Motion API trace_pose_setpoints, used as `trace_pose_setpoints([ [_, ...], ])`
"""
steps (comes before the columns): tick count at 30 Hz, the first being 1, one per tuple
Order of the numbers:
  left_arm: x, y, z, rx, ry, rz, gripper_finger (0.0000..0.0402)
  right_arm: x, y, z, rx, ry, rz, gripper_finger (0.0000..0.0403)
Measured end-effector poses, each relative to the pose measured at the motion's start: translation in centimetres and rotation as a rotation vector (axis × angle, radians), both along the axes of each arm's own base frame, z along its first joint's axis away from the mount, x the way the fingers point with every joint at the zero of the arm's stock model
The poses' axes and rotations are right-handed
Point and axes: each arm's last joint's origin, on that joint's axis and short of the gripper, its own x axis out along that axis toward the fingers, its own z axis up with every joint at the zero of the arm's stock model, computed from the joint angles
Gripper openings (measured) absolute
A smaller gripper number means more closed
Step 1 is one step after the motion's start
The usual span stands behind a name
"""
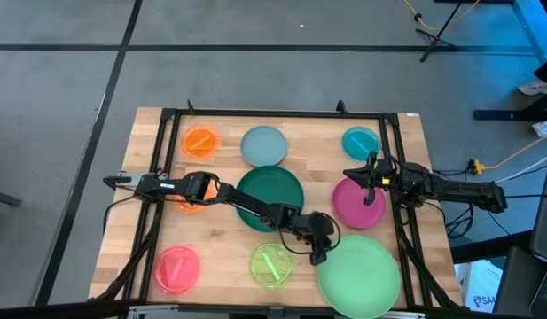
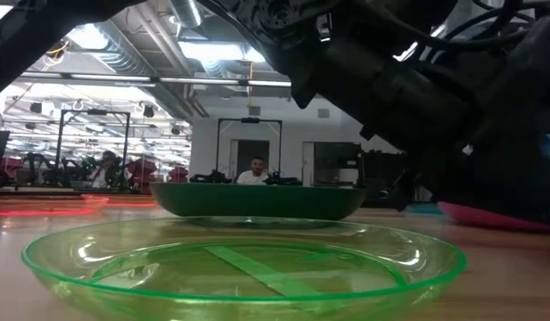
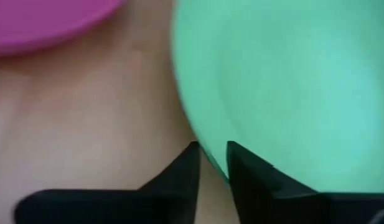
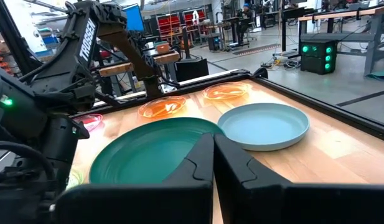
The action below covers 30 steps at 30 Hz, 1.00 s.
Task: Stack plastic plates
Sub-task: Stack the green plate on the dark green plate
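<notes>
Reaching across the large round dark green plastic plate [image 1: 271,188], the left gripper [image 1: 318,252] sits narrow-fingered at the large light green plate's [image 1: 360,276] rim; right gripper [image 1: 371,170], pressed together, hovers above the magenta plate [image 1: 357,206].

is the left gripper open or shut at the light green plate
Open, narrowly. In the left wrist view the left gripper shows a small gap between its fingers, set at the rim of the light green plate, not yet clamped on it.
</notes>
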Motion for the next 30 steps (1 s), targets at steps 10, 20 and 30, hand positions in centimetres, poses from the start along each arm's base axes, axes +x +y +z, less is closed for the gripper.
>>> trace_pose_setpoints([
  [10, 0.2, 1.1, 0.0, 0.091, -0.022, 0.028, 0.0008, 0.0, 0.0, 0.0, 0.000, 0.000, 0.000, 0.0001],
  [20, 0.2, 1.5, 0.6, 0.139, -0.034, 0.001, 0.0003, 0.0, -0.1, 0.1, -0.007, -0.017, -0.047, 0.0001],
  [30, -0.6, 1.3, 4.4, 0.238, -0.047, -0.049, 0.0001, 0.0, -0.2, 0.3, -0.022, -0.029, -0.058, 0.0001],
])
